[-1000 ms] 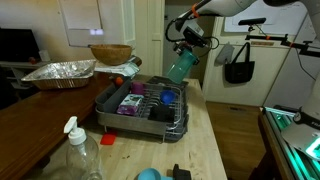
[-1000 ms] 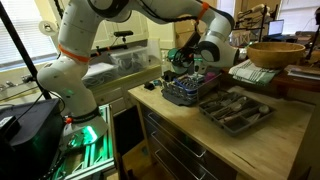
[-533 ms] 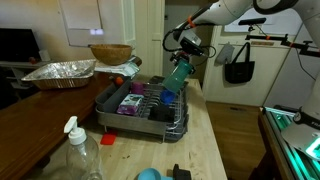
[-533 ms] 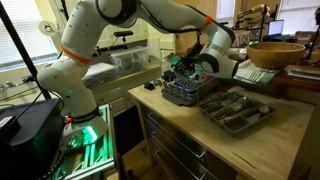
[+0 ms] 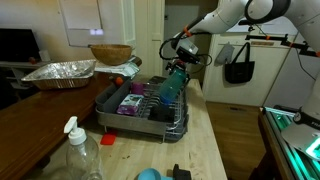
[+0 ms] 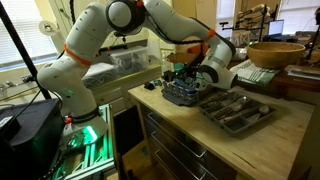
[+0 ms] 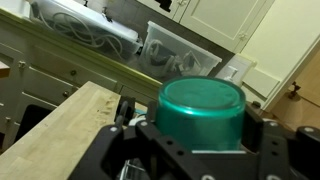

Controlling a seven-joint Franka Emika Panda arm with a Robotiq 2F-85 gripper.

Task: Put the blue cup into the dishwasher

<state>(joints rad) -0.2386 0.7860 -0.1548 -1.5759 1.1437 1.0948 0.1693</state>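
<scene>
We have the hand (image 5: 180,62) clenched on the blue cup (image 5: 172,82). In the wrist view the cup's (image 7: 203,108) round flat end sits between the 2 jaws. The cup hangs tilted at the far corner of the dish rack (image 5: 168,123), its lower end about level with the rack's rim. We cannot tell whether it already touches the wires. In an exterior view the arm hides most of it above the rack (image 6: 185,95).

To do this step well, we judge that we should lower slowly. We should steer the cup into a free gap among the prongs, clear of the purple items (image 5: 133,101) inside the rack. We should also ease out the tilt so the rim does not catch a wire, and let go only once the rack carries the cup.

Compared with 1 second ago, the cup has come down and in towards the rack. Back then it hung well above the rack's corner. The rack and its contents have not moved.
</scene>
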